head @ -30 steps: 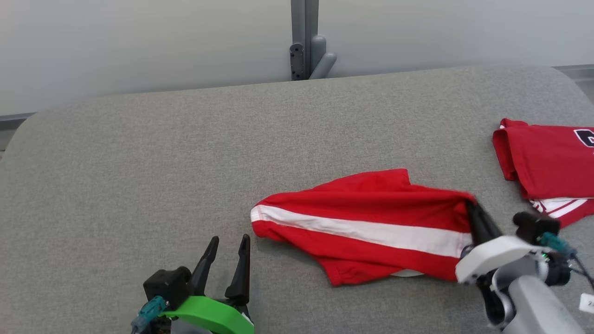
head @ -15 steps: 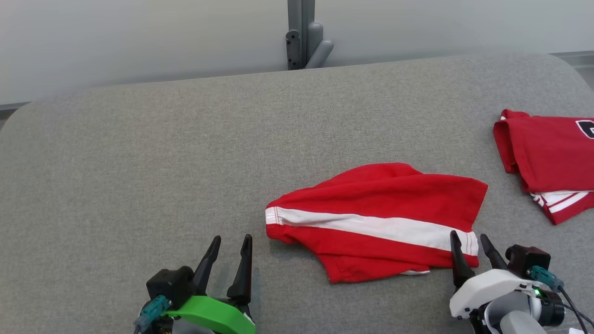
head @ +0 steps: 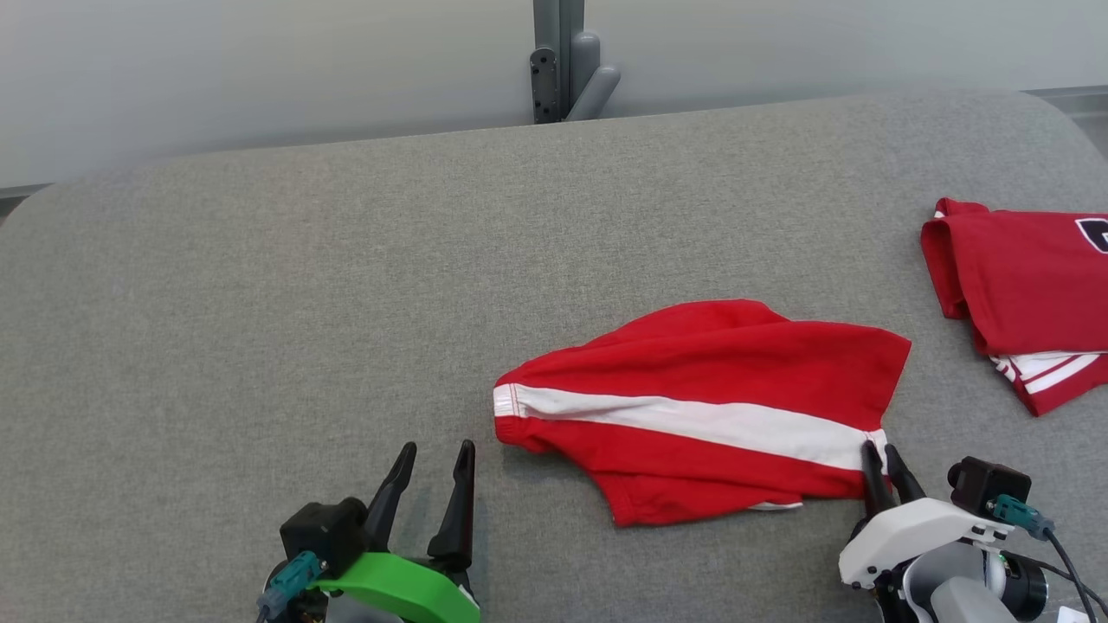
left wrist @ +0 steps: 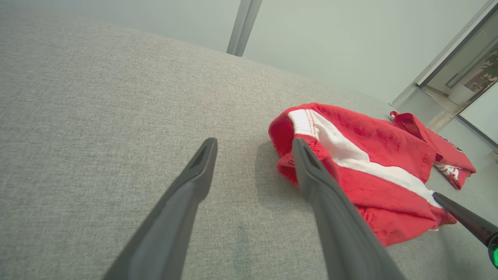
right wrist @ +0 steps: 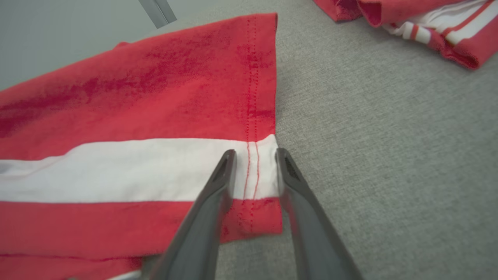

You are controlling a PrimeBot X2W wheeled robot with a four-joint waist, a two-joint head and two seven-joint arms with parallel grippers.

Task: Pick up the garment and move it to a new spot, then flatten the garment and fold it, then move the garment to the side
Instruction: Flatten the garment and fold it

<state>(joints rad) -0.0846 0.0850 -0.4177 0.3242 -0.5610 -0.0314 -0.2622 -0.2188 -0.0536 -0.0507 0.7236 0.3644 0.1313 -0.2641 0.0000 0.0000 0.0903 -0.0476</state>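
Note:
The garment (head: 701, 381) is a pair of red shorts with a white side stripe, lying loosely flat on the grey padded table (head: 260, 303). It also shows in the left wrist view (left wrist: 369, 155) and the right wrist view (right wrist: 155, 97). My right gripper (head: 877, 450) is at the garment's near right corner. Its fingers stand narrowly apart over the stitched hem of the white stripe (right wrist: 255, 153), with the cloth lying flat between them. My left gripper (head: 437, 447) hovers open left of the waistband, touching nothing (left wrist: 253, 142).
A second red garment (head: 1021, 294) with white stripes lies folded at the table's right edge (right wrist: 408, 23). A grey post (head: 563, 61) stands behind the far edge. Bare grey table stretches to the left and back.
My right gripper let go of the garment's right edge, which dropped flat, then pulled back toward me, opened wide and narrowed again over the hem corner. The left arm stayed put.

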